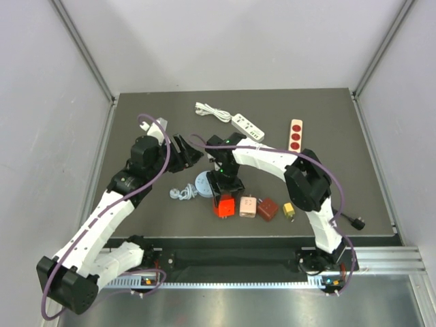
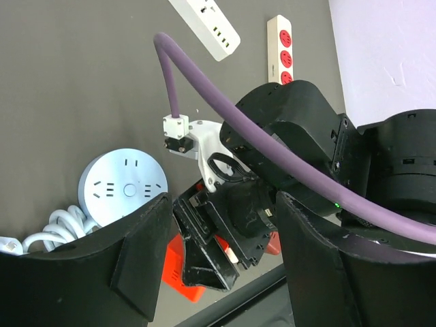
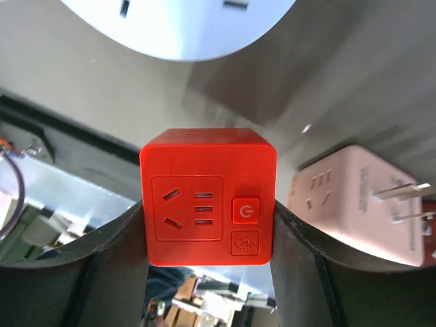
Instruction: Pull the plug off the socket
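Note:
A red cube plug [image 3: 207, 197], with a socket face and a power button, sits squeezed between both fingers of my right gripper [image 3: 208, 225], which is shut on it. From above, the red cube [image 1: 223, 205] is near the table's front edge, just in front of the round pale-blue socket [image 1: 205, 182] and apart from it. No plug shows in the part of the round socket's face [image 3: 177, 24] that is visible. My left gripper [image 1: 187, 151] hangs open to the left of the right arm's wrist, holding nothing. In the left wrist view the round socket [image 2: 122, 187] and red cube [image 2: 176, 262] lie beyond its open fingers [image 2: 139, 255].
A pink cube [image 1: 248, 206], a brown cube [image 1: 268, 209] and a small yellow piece [image 1: 289, 210] line up right of the red one. A white cable [image 1: 181, 193] coils beside the round socket. A white power strip [image 1: 246, 127] and a red-and-white strip [image 1: 296, 135] lie farther back.

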Robot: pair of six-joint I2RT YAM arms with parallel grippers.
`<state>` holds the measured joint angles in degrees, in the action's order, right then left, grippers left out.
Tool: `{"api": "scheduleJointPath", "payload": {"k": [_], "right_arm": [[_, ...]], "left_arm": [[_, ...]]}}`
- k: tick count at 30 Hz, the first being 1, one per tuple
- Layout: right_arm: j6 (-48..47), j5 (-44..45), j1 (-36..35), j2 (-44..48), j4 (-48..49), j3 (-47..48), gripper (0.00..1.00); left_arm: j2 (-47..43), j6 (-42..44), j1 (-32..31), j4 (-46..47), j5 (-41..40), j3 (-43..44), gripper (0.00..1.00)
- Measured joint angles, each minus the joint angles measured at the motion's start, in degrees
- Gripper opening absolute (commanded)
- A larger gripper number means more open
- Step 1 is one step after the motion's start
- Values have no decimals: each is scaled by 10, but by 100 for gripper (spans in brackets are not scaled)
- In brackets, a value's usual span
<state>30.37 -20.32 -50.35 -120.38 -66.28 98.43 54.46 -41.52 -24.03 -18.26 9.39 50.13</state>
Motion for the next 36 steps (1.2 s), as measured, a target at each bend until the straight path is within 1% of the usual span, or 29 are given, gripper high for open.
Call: {"api": "scheduleJointPath", "payload": {"k": [1, 3, 5, 6, 7, 11, 12, 14, 15, 19, 23, 26, 28, 30, 34, 36], "right_arm": [[-3, 6, 0, -3, -2, 3, 57], [-7, 17, 0, -2, -3, 3, 65], [-8, 24, 0, -2, -1, 4, 68], [-8, 24, 0, -2, 0, 4, 73], [-8, 25, 0, -2, 1, 4, 76], [-8, 25, 0, -2, 11, 4, 81], [-8, 25, 0, -1, 13, 4, 91], [-9, 28, 0, 3, 17, 4, 93], [-10, 32, 0, 7, 18, 4, 100], [-12, 53, 4, 37, 23, 14, 100], [-12, 77, 16, 91, 44, 33, 100], [-14, 119, 21, 138, 64, 26, 100], [-13, 159, 22, 183, 97, -6, 100], [-13, 205, 24, 257, 153, -76, 100], [-3, 302, 29, 445, 289, -267, 100], [6, 348, 29, 525, 352, -354, 100]], "left_arm": [[0, 2, 0, 0, 0, 0, 67], [-1, 6, 0, 0, 1, 0, 67], [-3, 9, 0, 0, 2, -1, 67], [-3, 10, 0, 0, 2, -1, 67], [-3, 10, 0, 0, 2, -1, 67], [-3, 10, 0, 0, 5, -1, 67], [-3, 10, 0, 0, 7, -1, 67], [-3, 10, 0, 0, 7, -1, 67], [-3, 10, 0, 0, 6, -1, 67], [-3, 13, 0, 0, 6, -1, 67], [4, 15, 0, -1, 4, -1, 67], [4, 10, -2, 30, 16, 7, 68], [-5, 14, -4, 43, 18, 6, 68], [-10, 19, -2, 41, 14, -9, 68], [-7, 23, 0, 35, 15, -68, 69], [-4, 23, 0, 28, 15, -90, 69]]}}
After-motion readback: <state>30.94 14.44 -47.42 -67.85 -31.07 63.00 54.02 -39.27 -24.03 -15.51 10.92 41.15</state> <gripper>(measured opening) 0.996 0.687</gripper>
